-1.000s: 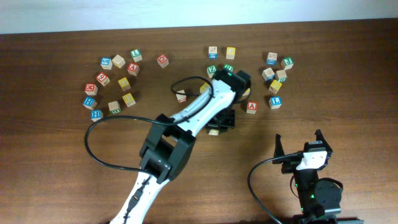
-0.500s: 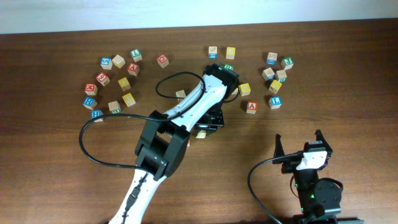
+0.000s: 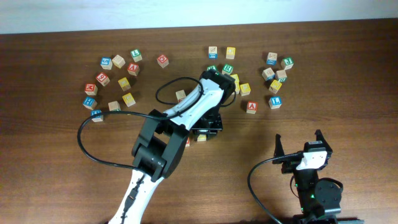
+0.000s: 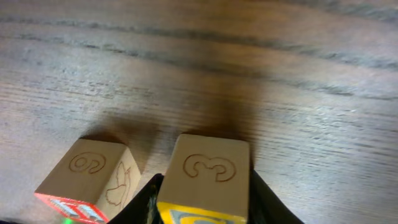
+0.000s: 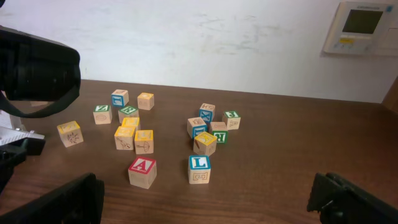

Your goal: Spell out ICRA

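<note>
left end effector (image 4: 206, 200) is letting go of yellow-faced cube (image 4: 211, 167) | red-edged cube (image 4: 87, 177) is sitting just beside | right end effector (image 3: 299, 144) is resting spread

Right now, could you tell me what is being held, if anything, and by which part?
The left gripper is letting go of the yellow-faced cube.

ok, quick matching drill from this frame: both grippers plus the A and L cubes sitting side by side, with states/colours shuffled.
Things:
1. left gripper
2. right gripper
3. A cube
4. L cube

States/colours:
a. blue print
b. part open around the yellow-faced cube
c. red print
d. open, nothing between the fingers

Pairs: 1-b, 2-d, 3-c, 4-a
</note>
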